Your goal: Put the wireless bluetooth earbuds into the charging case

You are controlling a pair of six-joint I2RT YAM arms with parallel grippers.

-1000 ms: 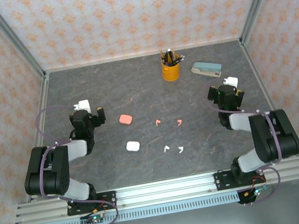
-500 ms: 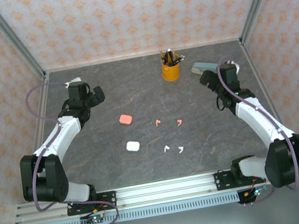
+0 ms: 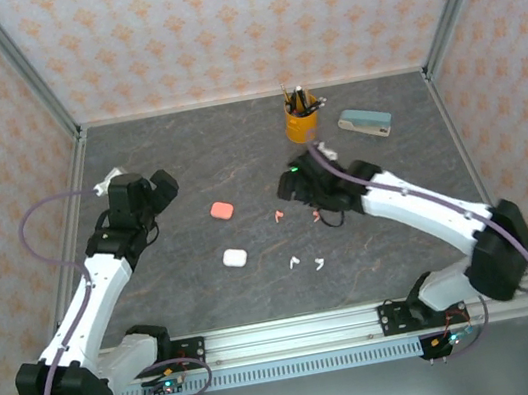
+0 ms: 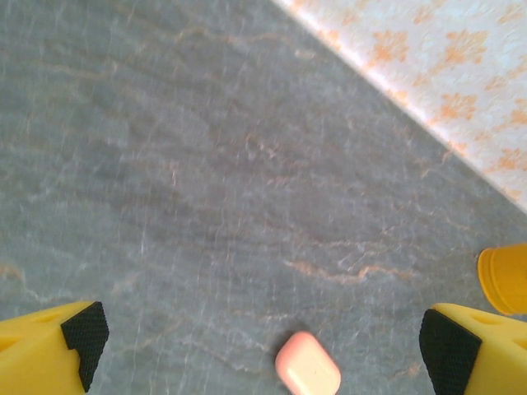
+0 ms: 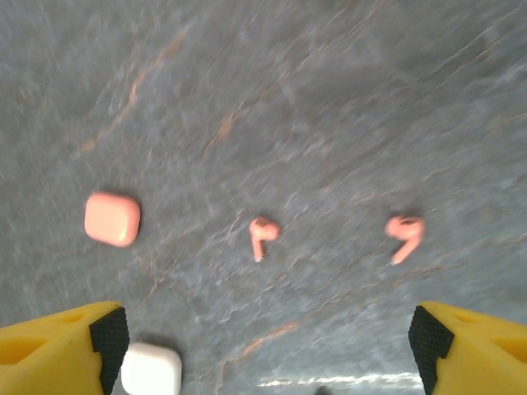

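Note:
Two salmon-pink earbuds (image 3: 279,216) (image 3: 318,215) lie loose mid-table, sharper in the right wrist view (image 5: 263,234) (image 5: 405,233). Nearer the front lie two white earbuds (image 3: 295,261) (image 3: 320,263). The pink case (image 3: 222,210) and the white case (image 3: 235,257) sit shut to their left. My right gripper (image 3: 293,189) hovers open above the pink earbuds, which lie between its wide-spread fingers (image 5: 108,336). My left gripper (image 3: 159,188) hangs open at the left, with the pink case (image 4: 307,364) between its fingers (image 4: 85,332) and lower down.
An orange pen cup (image 3: 301,122) stands at the back centre, its edge in the left wrist view (image 4: 504,276). A teal-and-white stapler (image 3: 365,122) lies at the back right. Patterned walls close three sides. The white case (image 5: 151,370) sits by the right gripper's left finger.
The right arm swung from the back right to the middle, over the pink earbuds. The left arm drew back slightly toward the front left. Nothing on the table moved.

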